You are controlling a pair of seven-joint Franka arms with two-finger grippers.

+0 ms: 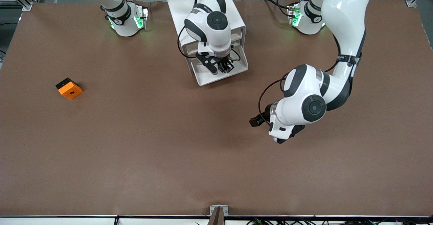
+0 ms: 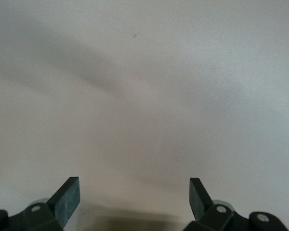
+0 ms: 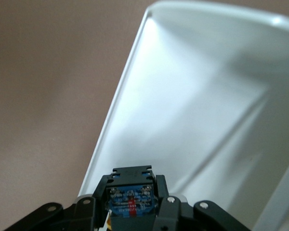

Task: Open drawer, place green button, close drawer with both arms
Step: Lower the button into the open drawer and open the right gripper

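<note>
With the shallow white drawer [image 1: 221, 74] pulled out, my right pincer [image 1: 226, 66] hung over it pinching the dark-bodied button [image 3: 131, 197] — left pincer [image 2: 135, 202] spread, waiting — release and closing remained.

the right gripper [image 1: 226, 66] covers much of the open drawer [image 1: 206, 79], and the arm hides most of the cabinet [image 1: 236, 18]. only the button's [image 3: 130, 201] dark underside shows. the left gripper [image 1: 287, 136] is tucked under its own wrist.

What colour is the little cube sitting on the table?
The cube is orange with a black edge, clearest in the front view.
</note>
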